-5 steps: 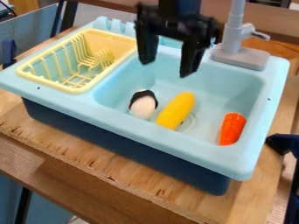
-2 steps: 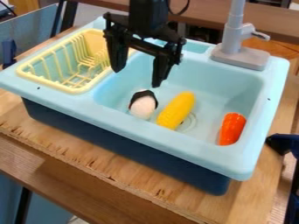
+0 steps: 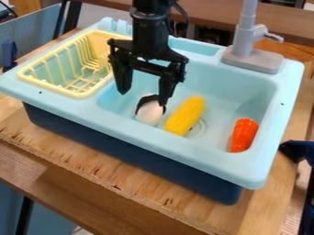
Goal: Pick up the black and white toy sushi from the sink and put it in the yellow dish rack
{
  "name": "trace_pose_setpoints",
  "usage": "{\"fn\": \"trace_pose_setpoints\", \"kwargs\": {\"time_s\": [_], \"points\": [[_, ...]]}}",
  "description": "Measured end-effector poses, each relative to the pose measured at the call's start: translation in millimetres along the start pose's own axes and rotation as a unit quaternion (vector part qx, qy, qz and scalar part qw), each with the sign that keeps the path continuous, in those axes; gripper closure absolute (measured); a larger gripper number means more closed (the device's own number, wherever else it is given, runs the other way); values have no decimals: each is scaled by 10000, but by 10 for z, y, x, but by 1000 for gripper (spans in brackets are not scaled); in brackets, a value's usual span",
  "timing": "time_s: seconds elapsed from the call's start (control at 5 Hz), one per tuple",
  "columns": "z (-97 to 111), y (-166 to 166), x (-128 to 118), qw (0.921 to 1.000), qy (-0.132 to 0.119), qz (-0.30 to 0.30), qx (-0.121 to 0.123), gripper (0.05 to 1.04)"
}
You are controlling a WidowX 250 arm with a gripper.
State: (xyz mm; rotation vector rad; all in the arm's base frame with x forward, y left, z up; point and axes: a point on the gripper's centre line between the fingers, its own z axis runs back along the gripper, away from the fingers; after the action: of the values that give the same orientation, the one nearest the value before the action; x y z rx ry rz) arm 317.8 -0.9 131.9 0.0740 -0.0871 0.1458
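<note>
Evidently, the black gripper (image 3: 142, 95), jaws wide and empty, hangs near a smooth, seemingly egg-shaped white-and-black toy (image 3: 149, 113).

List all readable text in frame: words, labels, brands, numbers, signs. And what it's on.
None readable.
Sink: no print seen; two small dark marks on its rim, too small to tell what they are.
Rack, faucet, tool: no print seen.
White-and-black toy, corn, orange toy: none seen.
Background: too blurred to tell.
</note>
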Motion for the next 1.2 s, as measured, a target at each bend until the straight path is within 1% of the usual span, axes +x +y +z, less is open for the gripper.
{"fn": "trace_pose_setpoints", "kwargs": {"time_s": [0.2, 0.4, 0.6, 0.8, 1.0, 1.2], "points": [[-68, 22, 118, 9998, -47, 187, -6, 83], [-160, -16, 228, 9997, 47, 221, -9, 83], [-178, 17, 225, 9993, 206, 264, 148, 83], [-408, -12, 186, 9976, 597, 310, 129, 97], [-522, -11, 162, 9965, 714, 435, -39, 187], [-583, -32, 139, 9959, 747, 501, -140, 416]]}}
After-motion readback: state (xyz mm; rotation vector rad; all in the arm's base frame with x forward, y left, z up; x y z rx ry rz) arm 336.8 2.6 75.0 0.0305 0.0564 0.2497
